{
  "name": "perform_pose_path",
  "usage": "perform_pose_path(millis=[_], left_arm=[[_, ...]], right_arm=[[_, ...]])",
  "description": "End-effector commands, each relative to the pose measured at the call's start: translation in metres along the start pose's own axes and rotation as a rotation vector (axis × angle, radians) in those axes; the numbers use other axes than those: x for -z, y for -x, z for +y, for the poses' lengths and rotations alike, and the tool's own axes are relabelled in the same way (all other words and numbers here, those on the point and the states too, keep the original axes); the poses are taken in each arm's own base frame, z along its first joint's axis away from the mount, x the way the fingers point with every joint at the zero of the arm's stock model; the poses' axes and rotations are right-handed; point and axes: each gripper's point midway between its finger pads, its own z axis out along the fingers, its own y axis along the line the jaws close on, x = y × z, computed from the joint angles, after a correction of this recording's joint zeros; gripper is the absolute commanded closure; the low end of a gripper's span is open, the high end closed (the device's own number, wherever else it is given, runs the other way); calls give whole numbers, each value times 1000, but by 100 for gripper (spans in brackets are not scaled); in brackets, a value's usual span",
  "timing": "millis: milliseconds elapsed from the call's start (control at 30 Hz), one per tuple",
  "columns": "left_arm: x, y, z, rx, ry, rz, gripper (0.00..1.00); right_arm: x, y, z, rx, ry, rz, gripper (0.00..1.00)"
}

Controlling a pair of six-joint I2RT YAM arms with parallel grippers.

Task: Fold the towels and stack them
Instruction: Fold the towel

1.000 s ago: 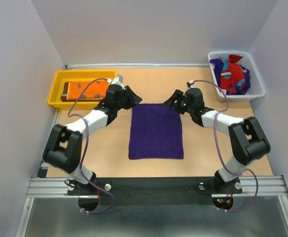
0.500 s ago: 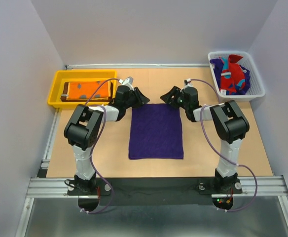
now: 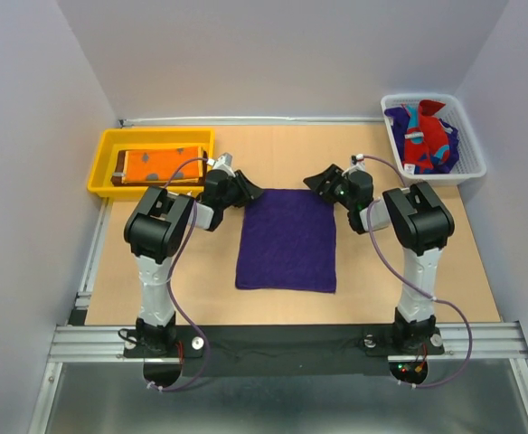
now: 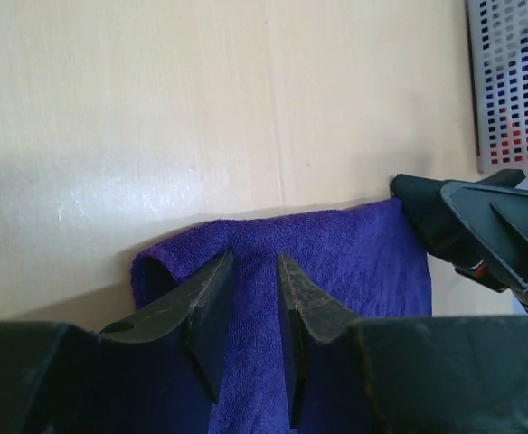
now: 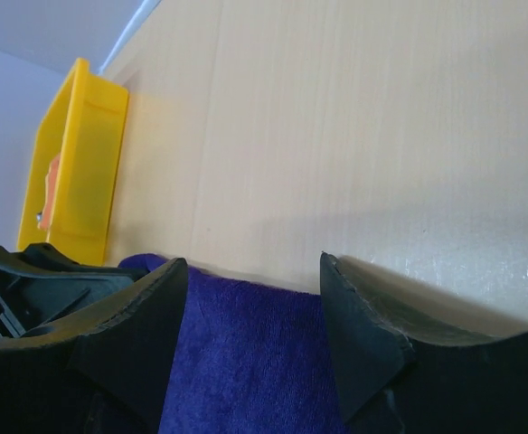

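Left tool [image 4: 252, 262], right tool [image 5: 252, 262] at upper corners of deep purple terry towel [image 3: 287, 240].
Right stands apart; left nearly together, grip cannot be told; top view hides both corners.

Purple towel [image 3: 287, 240] lies flat and spread at mid-table [image 3: 201, 280], long sides running away from the arm bases. Left gripper [image 3: 250, 192] sits low at its far left corner; right gripper [image 3: 315, 182] sits low at its far right corner (how far either set of fingers is parted cannot be read from this height). Both arms are folded sharply at the elbow. Yellow tray [image 3: 104, 161] stands at far left, holding the folded orange towel [image 3: 155, 164] on top of a dark brown towel [image 3: 119, 178]. White mesh basket [image 3: 470, 145] stands at far right, holding the crumpled red and teal towel [image 3: 427, 137] over further purple cloth.
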Motion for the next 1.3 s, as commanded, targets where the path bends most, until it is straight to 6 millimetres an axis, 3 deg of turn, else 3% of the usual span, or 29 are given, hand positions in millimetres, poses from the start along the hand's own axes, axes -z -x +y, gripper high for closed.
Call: perform_pose_path(millis=[0,200,333,500,600,633,833,867,967,1100,1267], left_arm=[[0,9,4,3,-1,-56,62],[9,15,14,44,64,-82,62],[20,27,-1,31,61,-84,62],[36,51,-48,-41,6,-74,51],[48,61,-62,-89,36,-56,44],[57,69,-70,-113,41,-62,42],[90,97,-87,-249,118,-77,23],[94,102,-89,-314,126,-79,15],[114,108,-83,-423,198,-53,1],[146,113,-72,-545,297,-42,1],[170,117,-54,-616,385,-104,1]], right_arm=[[6,-14,-33,-8,-81,6,34],[8,-13,-33,1,-74,11,34],[15,0,-17,41,-36,12,33],[21,16,3,175,-32,57,30],[27,28,13,261,-39,66,30],[30,22,7,273,-74,114,30],[43,37,-3,526,-196,258,29],[45,38,-7,597,-204,285,29],[53,36,-21,711,-247,402,29],[62,33,-24,801,-239,511,32],[56,32,-21,861,-175,576,39]])
